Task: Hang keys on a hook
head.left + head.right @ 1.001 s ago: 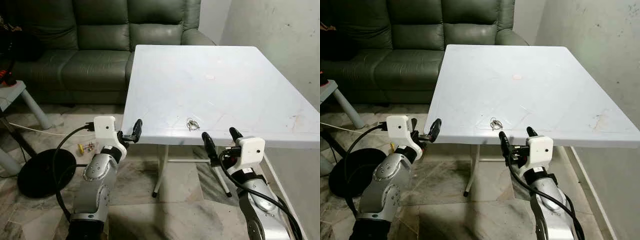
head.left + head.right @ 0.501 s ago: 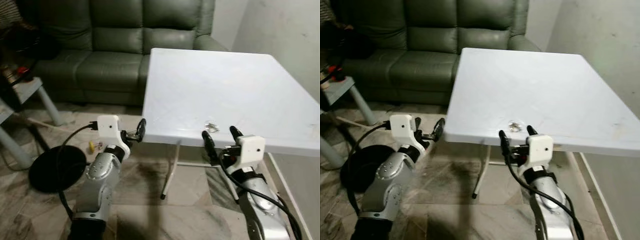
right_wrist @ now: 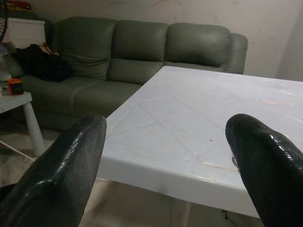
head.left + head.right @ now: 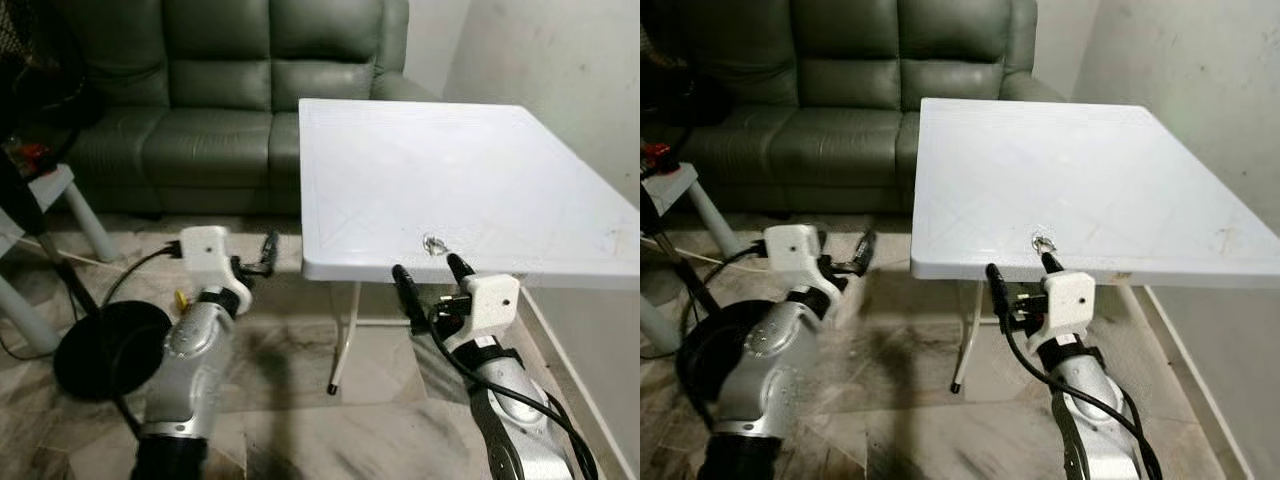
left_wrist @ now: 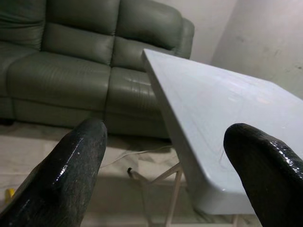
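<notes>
A small bunch of keys [image 4: 434,243] lies on the white table [image 4: 470,170], close to its near edge. My right gripper [image 4: 430,283] is open just in front of and above that edge, its fingers either side of the keys' line, not touching them. In the right wrist view the table top [image 3: 189,123] spreads between the open fingers [image 3: 66,175]. My left gripper [image 4: 255,262] is open over the floor, left of the table's near corner. The left wrist view has the table corner [image 5: 213,142] between its fingers [image 5: 71,165].
A green sofa [image 4: 200,110] stands behind and left of the table. A small white side table [image 4: 40,200] and a black round base [image 4: 100,345] with a cable are on the left floor. A wall [image 4: 560,70] runs close along the table's right side.
The whole picture has shifted, so the camera has moved. The keys now lie right in front of my right gripper, and my left gripper sits further left of the table corner. Both stay open.
</notes>
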You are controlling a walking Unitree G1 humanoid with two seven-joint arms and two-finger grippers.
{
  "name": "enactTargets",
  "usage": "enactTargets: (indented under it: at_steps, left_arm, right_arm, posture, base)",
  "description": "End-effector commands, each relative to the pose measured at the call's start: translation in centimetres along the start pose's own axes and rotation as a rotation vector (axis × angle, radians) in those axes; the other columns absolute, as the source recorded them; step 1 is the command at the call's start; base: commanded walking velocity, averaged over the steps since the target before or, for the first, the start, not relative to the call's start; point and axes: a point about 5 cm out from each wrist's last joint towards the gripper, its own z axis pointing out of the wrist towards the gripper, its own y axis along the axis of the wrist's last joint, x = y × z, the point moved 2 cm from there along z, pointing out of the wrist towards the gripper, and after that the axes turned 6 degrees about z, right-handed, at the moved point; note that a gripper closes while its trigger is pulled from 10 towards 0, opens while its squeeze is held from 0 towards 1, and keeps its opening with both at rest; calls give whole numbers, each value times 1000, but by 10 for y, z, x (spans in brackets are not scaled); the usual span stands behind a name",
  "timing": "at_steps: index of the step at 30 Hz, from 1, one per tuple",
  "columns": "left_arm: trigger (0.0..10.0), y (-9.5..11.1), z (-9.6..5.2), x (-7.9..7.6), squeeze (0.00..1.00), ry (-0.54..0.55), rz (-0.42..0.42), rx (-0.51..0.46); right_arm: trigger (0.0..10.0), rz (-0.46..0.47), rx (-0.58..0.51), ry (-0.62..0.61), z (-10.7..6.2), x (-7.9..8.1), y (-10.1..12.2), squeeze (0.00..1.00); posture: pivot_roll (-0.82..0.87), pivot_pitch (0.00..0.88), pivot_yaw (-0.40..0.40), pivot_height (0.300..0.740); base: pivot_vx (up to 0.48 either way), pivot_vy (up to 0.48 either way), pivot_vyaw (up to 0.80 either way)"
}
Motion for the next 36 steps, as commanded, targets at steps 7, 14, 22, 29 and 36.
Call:
enactTargets:
  at_steps: [7,14,22,29,36]
  left_arm:
    - [10000,-1,-1,-9,0,-49,-21,13]
    - [10000,-1,-2,-10,0,-60,-16,11]
    - [10000,-2,-4,-12,0,-72,-13,15]
    - [10000,-2,-4,-13,0,-75,-16,16]
    - [10000,-2,-5,-13,0,-72,-18,21]
  right_arm:
    - [10000,-9,-2,-6,-4,-3,4,0]
    - [10000,-7,-2,-1,-4,-2,4,0]
    - [10000,-5,1,1,-5,-1,3,0]
    - [10000,-4,3,3,-5,-1,3,0]
    - [10000,-4,7,7,-5,-1,2,0]
  posture:
    - [16,0,-45,740]
    - [16,0,-44,740]
    - [17,0,-43,740]
    - [19,0,-44,740]
    - [20,0,-46,740]
  base:
    - [0,0,0]
    - [273,0,0]
    - [345,0,0]
    - [332,0,0]
    - [327,0,0]
